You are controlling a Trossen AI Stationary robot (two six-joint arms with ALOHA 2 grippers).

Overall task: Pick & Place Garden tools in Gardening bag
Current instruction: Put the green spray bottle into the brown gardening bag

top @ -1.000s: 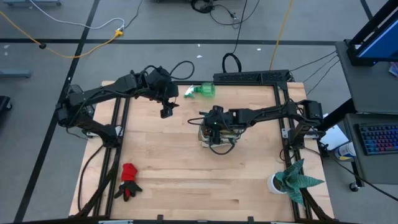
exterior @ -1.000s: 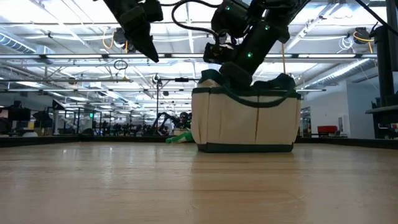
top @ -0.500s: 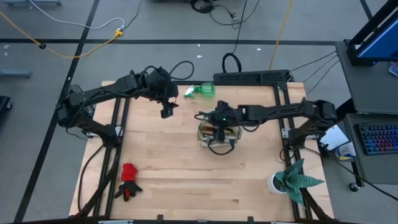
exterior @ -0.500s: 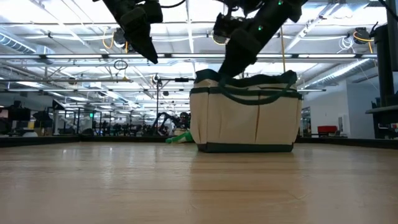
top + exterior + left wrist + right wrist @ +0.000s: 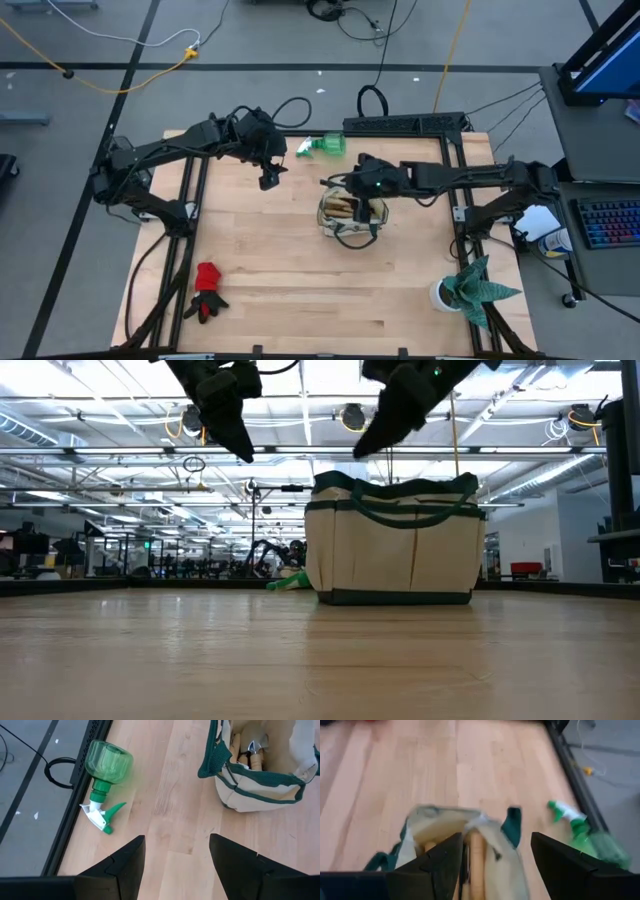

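The cream-and-green gardening bag (image 5: 350, 215) stands on its flat base at mid-table. Wooden-handled tools (image 5: 250, 752) stick up inside it. My right gripper (image 5: 385, 430) hangs open just above the bag's far rim (image 5: 460, 827) and touches nothing. My left gripper (image 5: 268, 180) is open in the air to the left of the bag, above bare table. A green spray bottle (image 5: 106, 775) lies on its side by the table's far edge. A red glove (image 5: 207, 290) lies flat near the front left corner.
A spiky green plant in a white pot (image 5: 465, 288) stands at the front right corner. Black frame rails (image 5: 405, 124) run along the far edge behind the spray bottle (image 5: 325, 146). Bare wood lies between the bag and the glove.
My right gripper has risen out of the bag's open top and drawn back toward the table's right edge, staying open with nothing between its fingers. The bag's rim and handles now stand free. The bag stays where it was.
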